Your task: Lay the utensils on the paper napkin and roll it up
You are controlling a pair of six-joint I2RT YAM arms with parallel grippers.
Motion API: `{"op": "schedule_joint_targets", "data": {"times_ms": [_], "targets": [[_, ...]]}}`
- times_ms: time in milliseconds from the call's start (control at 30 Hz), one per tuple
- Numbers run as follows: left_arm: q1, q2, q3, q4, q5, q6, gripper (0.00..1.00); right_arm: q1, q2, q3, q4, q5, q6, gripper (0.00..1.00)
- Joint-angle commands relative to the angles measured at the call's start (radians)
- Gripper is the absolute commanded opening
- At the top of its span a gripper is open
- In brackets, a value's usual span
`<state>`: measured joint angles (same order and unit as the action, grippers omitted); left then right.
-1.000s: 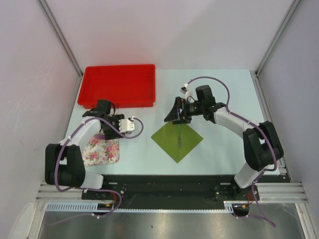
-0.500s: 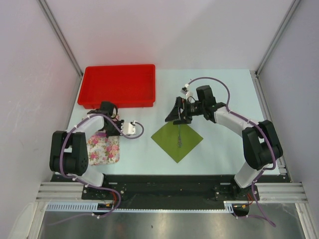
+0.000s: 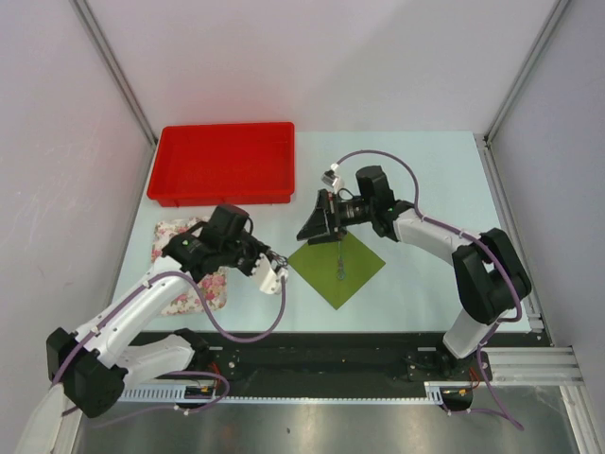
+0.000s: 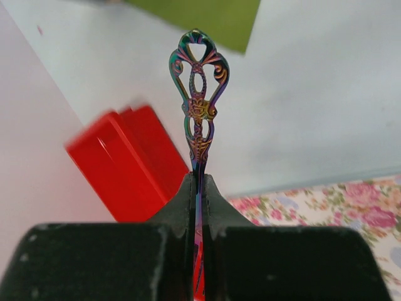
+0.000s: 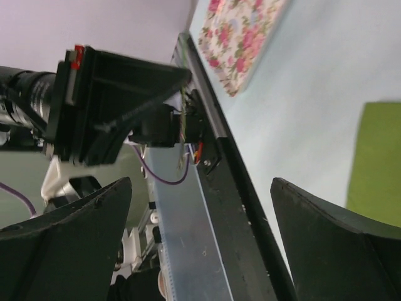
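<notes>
The olive-green paper napkin (image 3: 352, 271) lies flat as a diamond at mid-table, and one slim utensil (image 3: 338, 266) rests on it. My left gripper (image 3: 274, 272) hovers just left of the napkin's left corner. It is shut on another utensil (image 4: 197, 94), whose ornate iridescent purple-green handle sticks out past the fingertips (image 4: 214, 195). A corner of the napkin (image 4: 213, 19) shows beyond it. My right gripper (image 3: 317, 222) hangs over the napkin's far-left edge, open and holding nothing, its fingers (image 5: 69, 244) spread wide in the right wrist view.
A red tray (image 3: 225, 163) stands at the back left. The floral pink and white cloth (image 3: 170, 236) lies at the left under my left arm, and it also shows as a floral cloth (image 5: 241, 37) in the right wrist view. The black base rail (image 3: 312, 352) runs along the near edge.
My left gripper closed on a utensil at the floral cloth and swung right toward the napkin's left corner. The right gripper shifted slightly left and stayed open.
</notes>
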<state>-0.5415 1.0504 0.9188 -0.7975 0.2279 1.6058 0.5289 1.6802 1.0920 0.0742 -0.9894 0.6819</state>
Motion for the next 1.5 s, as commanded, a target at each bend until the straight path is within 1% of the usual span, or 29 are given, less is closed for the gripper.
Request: {"op": "schedule_joint_targets", "data": {"times_ms": [0, 167, 267, 333, 433, 467, 533, 567, 600, 667, 700, 767, 800, 833, 867, 900, 967, 1000, 1067, 1100, 1133, 1167, 1233, 1267, 1300, 1333, 1367, 1433, 1467], "targets": [[-0.124, 0.025, 0.06, 0.006, -0.039, 0.003, 0.0, 0.055, 0.006, -0.004, 0.073, -0.057, 0.027, 0.95], [-0.192, 0.072, 0.104, 0.02, -0.05, 0.022, 0.0, 0.12, 0.01, -0.04, 0.033, -0.022, -0.015, 0.86], [-0.21, 0.099, 0.129, 0.018, -0.047, 0.025, 0.0, 0.129, 0.029, -0.063, 0.065, -0.026, 0.016, 0.73], [-0.216, 0.112, 0.141, 0.024, -0.044, 0.023, 0.0, 0.135, 0.039, -0.058, 0.078, -0.035, 0.025, 0.68], [-0.221, 0.131, 0.164, 0.015, -0.032, 0.017, 0.0, 0.148, 0.061, -0.052, 0.107, -0.051, 0.048, 0.5], [-0.222, 0.132, 0.166, 0.012, -0.029, 0.016, 0.0, 0.149, 0.064, -0.05, 0.114, -0.057, 0.054, 0.35], [-0.224, 0.131, 0.163, 0.015, -0.027, 0.003, 0.02, 0.149, 0.065, -0.05, 0.145, -0.069, 0.07, 0.16], [-0.227, 0.128, 0.16, 0.024, -0.028, -0.016, 0.06, 0.149, 0.062, -0.052, 0.156, -0.074, 0.074, 0.0], [-0.229, 0.125, 0.16, 0.056, -0.033, -0.049, 0.21, 0.148, 0.059, -0.05, 0.163, -0.081, 0.074, 0.0], [-0.229, 0.126, 0.176, 0.096, -0.05, -0.208, 0.42, 0.138, 0.041, -0.064, 0.203, -0.089, 0.091, 0.0], [-0.222, 0.131, 0.19, 0.124, -0.059, -0.342, 0.57, 0.129, 0.035, -0.069, 0.228, -0.091, 0.109, 0.0], [-0.177, 0.151, 0.259, 0.112, -0.03, -0.472, 0.75, 0.091, 0.01, -0.095, 0.315, -0.094, 0.166, 0.0], [-0.146, 0.151, 0.288, 0.107, 0.014, -0.607, 0.84, 0.079, 0.006, -0.102, 0.346, -0.094, 0.188, 0.0], [-0.111, 0.151, 0.343, 0.106, 0.109, -0.679, 0.93, 0.048, 0.001, -0.107, 0.408, -0.094, 0.209, 0.0], [-0.028, 0.145, 0.363, 0.127, 0.16, -0.758, 0.99, 0.036, 0.003, -0.109, 0.445, -0.097, 0.266, 0.0], [0.015, 0.139, 0.38, 0.147, 0.204, -0.919, 1.0, 0.023, 0.001, -0.112, 0.482, -0.098, 0.292, 0.0], [0.146, 0.114, 0.387, 0.257, 0.324, -1.1, 1.0, -0.001, 0.004, -0.115, 0.605, -0.098, 0.355, 0.0], [0.187, 0.103, 0.374, 0.312, 0.339, -1.305, 1.0, -0.007, 0.004, -0.109, 0.642, -0.094, 0.404, 0.0], [0.271, 0.08, 0.319, 0.459, 0.39, -1.49, 1.0, -0.017, 0.009, -0.098, 0.719, -0.085, 0.438, 0.0], [0.294, 0.071, 0.269, 0.515, 0.407, -1.678, 1.0, -0.018, 0.012, -0.087, 0.757, -0.081, 0.468, 0.0], [0.325, 0.06, 0.231, 0.581, 0.418, -1.774, 1.0, -0.023, 0.013, -0.081, 0.771, -0.075, 0.479, 0.0], [0.337, 0.048, 0.192, 0.724, 0.442, -1.936, 1.0, -0.024, 0.018, -0.075, 0.782, -0.063, 0.493, 0.0], [0.35, 0.01, 0.053, 0.904, 0.474, -2.085, 1.0, -0.024, 0.026, -0.057, 0.796, -0.046, 0.513, 0.0], [0.35, -0.001, 0.001, 1.111, 0.482, -2.236, 1.0, -0.02, 0.032, -0.052, 0.802, -0.029, 0.519, 0.0], [0.35, -0.01, -0.088, 1.205, 0.47, -2.315, 1.0, -0.015, 0.035, -0.049, 0.82, -0.019, 0.525, 0.0], [0.345, -0.006, -0.118, 1.31, 0.441, -2.389, 1.0, -0.01, 0.041, -0.041, 0.829, -0.011, 0.539, 0.0], [0.345, 0.006, -0.139, 1.333, 0.421, -2.501, 1.0, 0.002, 0.045, -0.037, 0.841, 0.001, 0.548, 0.0], [0.345, 0.048, -0.172, 1.357, 0.39, -2.564, 0.99, 0.017, 0.062, -0.03, 0.886, 0.011, 0.583, 0.0], [0.345, 0.062, -0.184, 1.415, 0.389, -2.604, 0.94, 0.023, 0.067, -0.024, 0.895, 0.018, 0.59, 0.0]]}}
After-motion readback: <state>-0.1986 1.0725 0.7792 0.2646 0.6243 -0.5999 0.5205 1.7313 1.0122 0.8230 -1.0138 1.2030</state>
